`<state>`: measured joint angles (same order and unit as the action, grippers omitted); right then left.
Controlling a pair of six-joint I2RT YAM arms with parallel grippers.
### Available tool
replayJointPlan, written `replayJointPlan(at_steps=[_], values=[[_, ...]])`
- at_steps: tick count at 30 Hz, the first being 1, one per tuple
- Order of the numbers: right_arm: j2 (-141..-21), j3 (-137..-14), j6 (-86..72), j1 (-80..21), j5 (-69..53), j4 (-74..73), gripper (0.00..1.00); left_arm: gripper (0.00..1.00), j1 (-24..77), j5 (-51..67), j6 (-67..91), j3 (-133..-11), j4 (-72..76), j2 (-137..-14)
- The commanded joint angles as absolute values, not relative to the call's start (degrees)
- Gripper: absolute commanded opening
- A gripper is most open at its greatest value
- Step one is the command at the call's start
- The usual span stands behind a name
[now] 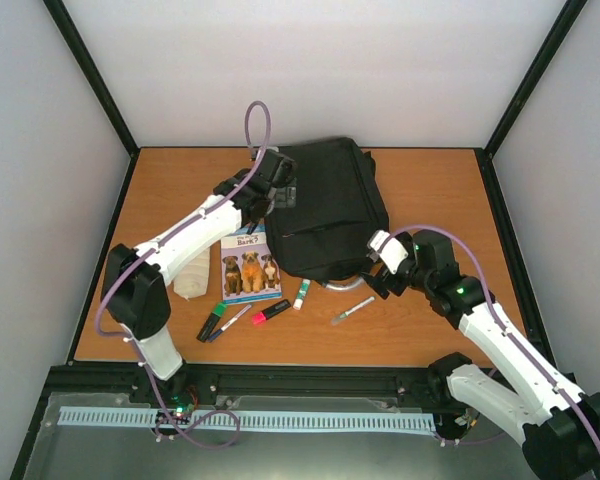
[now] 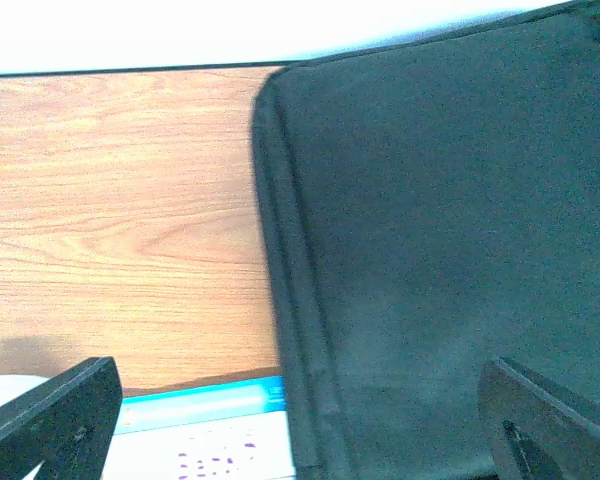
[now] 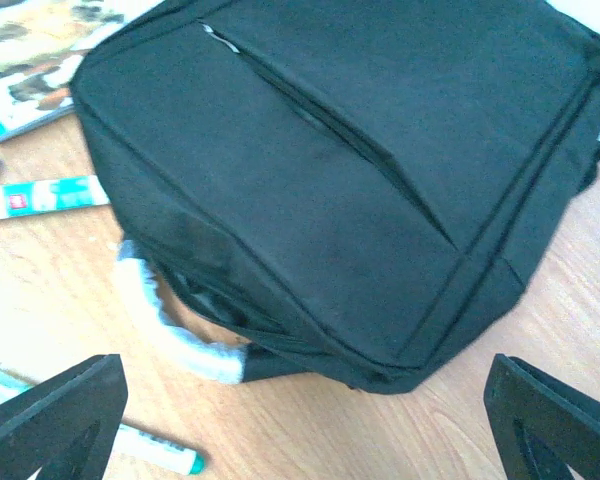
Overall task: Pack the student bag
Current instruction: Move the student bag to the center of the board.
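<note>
Seven loose things are lying outside the student bag [image 1: 325, 210], so by my reading the packing is barely starting. A book with dogs on its cover [image 1: 250, 265] is lying just beside the bag's left near corner. A pale bundle [image 1: 192, 275] is lying to its left. Strung along the near part of the table [image 1: 430, 190] are a green-capped marker [image 1: 212, 322], a thin pen [image 1: 232, 320], a red highlighter [image 1: 270, 312], a white tube with a green end [image 1: 302, 293] and a silver pen [image 1: 353, 311]. All of these are waiting to go in, and I am seeing no opening made for them yet.

The bag itself is lying flat around the middle of the table, towards the far side, turned at a slight angle. It is looking black, soft and fairly slack, with a raised seam running round its edge. A front-pocket zip line is crossing the panel on a diagonal and a grey loop handle [image 3: 180, 335] is sticking out at the near end. The pocket zip is sitting closed, as the right wrist view shows.

The left gripper [image 2: 300, 425] is hovering over the bag's left edge with its fingers spread wide and nothing between them. The right gripper [image 3: 300, 420] is hanging near the handle end, equally spread and holding nothing.
</note>
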<state>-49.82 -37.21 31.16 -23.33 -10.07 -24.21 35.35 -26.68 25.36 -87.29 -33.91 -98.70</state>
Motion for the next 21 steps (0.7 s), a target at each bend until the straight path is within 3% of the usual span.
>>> replayJointPlan(at_steps=[1,4,6,13,21], values=[[-49.13,-37.09,32.58,-22.94,-19.0,-26.28,1.0,1.0,34.67,-36.79,20.92,-90.91,-37.98,-100.89],[-48.81,-37.82,35.56,-22.94,-22.55,-28.57,1.0,1.0,31.39,-36.05,24.83,-94.01,-39.89,-104.39],[-48.9,-38.76,38.51,-22.94,-25.33,-31.25,1.0,1.0,27.68,-29.09,28.18,-94.49,-38.73,-106.13],[-50.32,-38.24,40.01,-22.62,-28.76,-33.57,1.0,1.0,15.07,11.31,38.48,-90.42,-19.2,-113.63],[-49.67,-39.63,37.8,-22.06,-25.83,-34.06,1.0,1.0,14.51,15.65,36.87,-105.08,-24.94,-128.01]])
